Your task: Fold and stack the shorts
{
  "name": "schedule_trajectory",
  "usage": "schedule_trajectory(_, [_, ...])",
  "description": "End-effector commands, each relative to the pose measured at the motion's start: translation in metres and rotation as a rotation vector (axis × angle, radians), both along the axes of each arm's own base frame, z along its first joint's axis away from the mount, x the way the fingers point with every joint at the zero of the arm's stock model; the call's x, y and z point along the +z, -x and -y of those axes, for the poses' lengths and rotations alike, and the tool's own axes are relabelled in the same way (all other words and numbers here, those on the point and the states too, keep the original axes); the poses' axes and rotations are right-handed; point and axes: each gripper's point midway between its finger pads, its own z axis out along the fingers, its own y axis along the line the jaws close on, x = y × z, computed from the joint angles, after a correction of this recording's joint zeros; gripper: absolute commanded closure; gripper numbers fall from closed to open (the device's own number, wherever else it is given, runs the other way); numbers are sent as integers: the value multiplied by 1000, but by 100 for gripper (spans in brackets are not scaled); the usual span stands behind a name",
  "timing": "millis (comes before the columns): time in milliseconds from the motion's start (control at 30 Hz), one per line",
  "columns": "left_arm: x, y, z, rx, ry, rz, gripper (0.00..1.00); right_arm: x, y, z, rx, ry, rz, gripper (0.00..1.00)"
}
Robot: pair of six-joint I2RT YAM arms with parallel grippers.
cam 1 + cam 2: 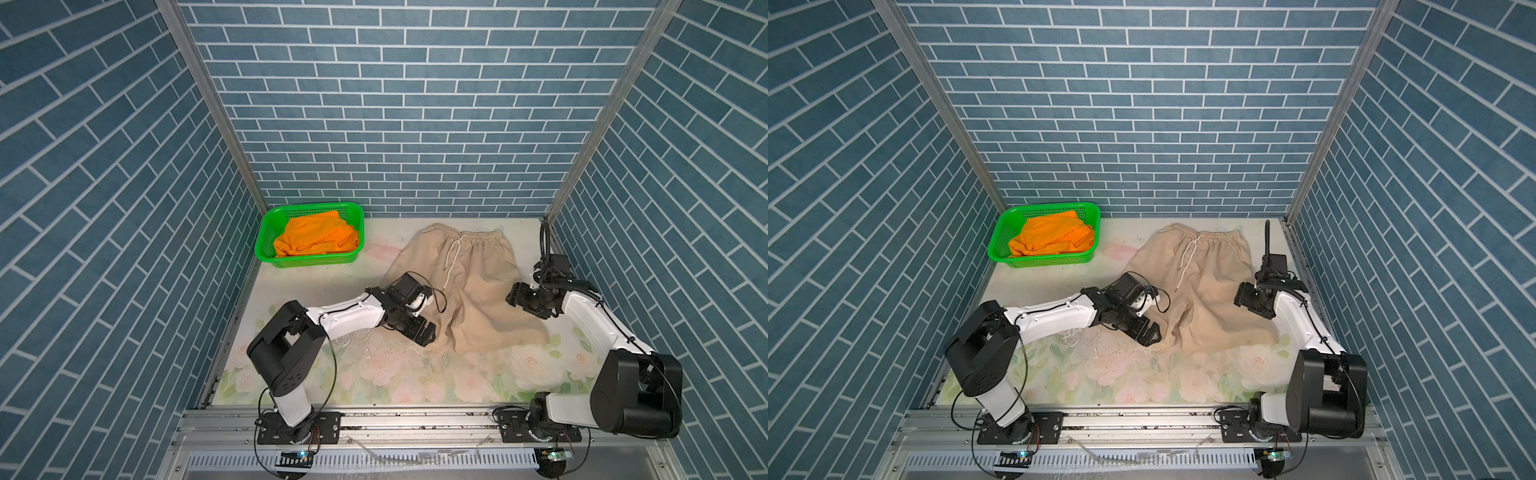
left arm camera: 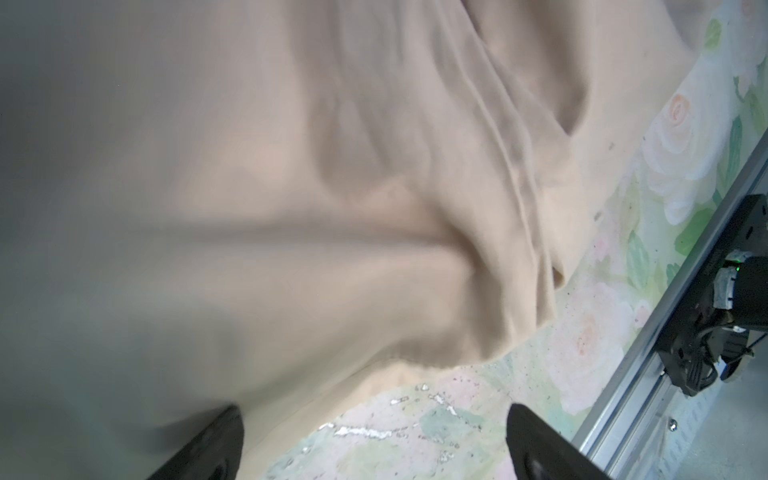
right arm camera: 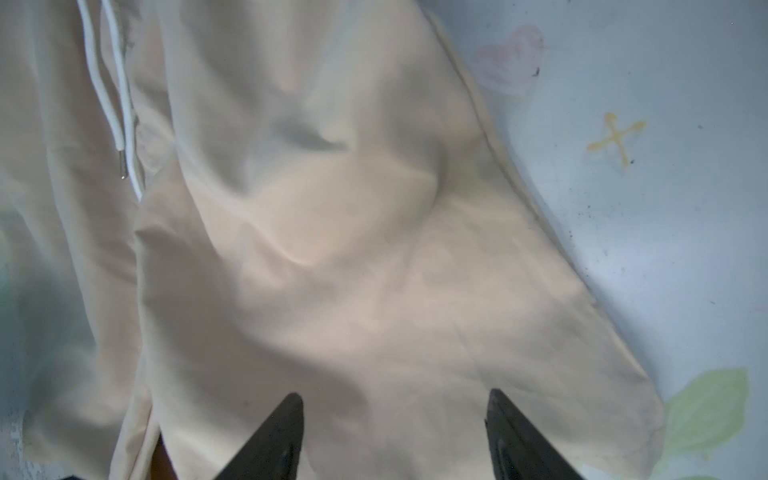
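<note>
The beige shorts [image 1: 469, 282] [image 1: 1208, 282] lie spread on the table, waistband to the back, legs to the front, white drawstring [image 3: 116, 104] loose on top. My left gripper [image 1: 426, 332] [image 1: 1148, 332] [image 2: 374, 436] is open at the hem of the left leg, with the hem's edge and bare table between its fingers. The right gripper [image 1: 513, 297] [image 1: 1241, 296] [image 3: 395, 415] hangs open just above the right leg's cloth [image 3: 332, 249], holding nothing. The orange shorts [image 1: 316, 239] [image 1: 1052, 237] lie crumpled in the basket.
The green perforated basket [image 1: 307, 262] [image 1: 1046, 262] stands in the back left corner. A flowered cloth covers the table [image 1: 395, 374]. Blue brick-pattern walls close in three sides, and a metal rail [image 1: 415, 419] runs along the front between the arm bases.
</note>
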Motion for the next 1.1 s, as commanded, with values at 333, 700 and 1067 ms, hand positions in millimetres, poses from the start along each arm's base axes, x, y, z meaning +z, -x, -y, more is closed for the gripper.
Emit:
schedule_trajectory(333, [6, 18, 61, -115, 93, -41, 0, -17, 14, 66, -299, -2, 70, 29])
schedule_trajectory(700, [-17, 18, 88, -176, 93, -103, 60, -28, 21, 79, -356, -39, 68, 30])
schedule_trajectory(1067, [-1, 28, 133, -245, 188, -109, 100, -23, -1, 86, -338, -44, 100, 30])
